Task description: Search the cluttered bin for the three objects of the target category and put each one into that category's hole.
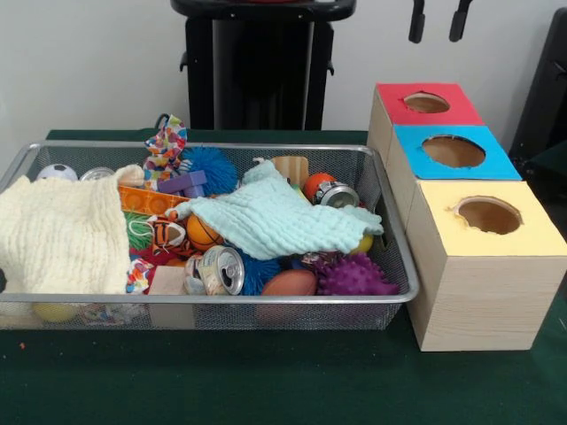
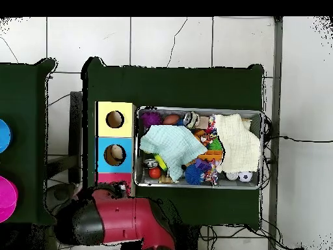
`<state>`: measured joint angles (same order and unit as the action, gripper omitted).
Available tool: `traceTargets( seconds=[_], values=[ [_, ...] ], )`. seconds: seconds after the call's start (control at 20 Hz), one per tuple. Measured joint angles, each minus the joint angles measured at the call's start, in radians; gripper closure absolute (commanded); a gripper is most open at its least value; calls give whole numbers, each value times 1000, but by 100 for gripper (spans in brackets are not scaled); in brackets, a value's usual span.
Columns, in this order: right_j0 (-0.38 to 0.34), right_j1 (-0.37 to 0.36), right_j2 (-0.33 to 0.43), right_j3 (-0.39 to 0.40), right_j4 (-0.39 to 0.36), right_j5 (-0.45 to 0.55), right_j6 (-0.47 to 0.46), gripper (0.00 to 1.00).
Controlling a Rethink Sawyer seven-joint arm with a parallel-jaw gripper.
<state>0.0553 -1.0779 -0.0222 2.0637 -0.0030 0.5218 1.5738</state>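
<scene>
While the end effector (image 1: 438, 21) hangs high at the far side above the red box (image 1: 423, 104), its two dark fingers stand apart and hold nothing. On the green counter (image 1: 266, 381) sits the wire basket (image 1: 213, 299), just left of three wooden boxes in the front view: red farthest, blue box (image 1: 454, 152) in the middle, yellow box (image 1: 489, 217) nearest, each with a round hole on top. Inside the basket a cream knitted cloth (image 1: 62, 235) covers the left part and a pale green cloth (image 1: 279, 221) lies over the middle. Near the front rim lie a can (image 1: 220, 269), a brown football (image 1: 289, 283) and a purple spiky ball (image 1: 354, 276). Seen from overhead, the red arm (image 2: 120, 221) lies below the boxes.
</scene>
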Motion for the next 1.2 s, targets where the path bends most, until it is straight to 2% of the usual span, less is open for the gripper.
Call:
traceTargets(
  seconds=[0.4,0.7,1.2],
  values=[
    [-65,5,0,-24,-2,0,0,0],
    [-111,33,0,-88,-3,0,0,0],
    [-218,87,8,-205,-70,1,0,0]
  ],
)
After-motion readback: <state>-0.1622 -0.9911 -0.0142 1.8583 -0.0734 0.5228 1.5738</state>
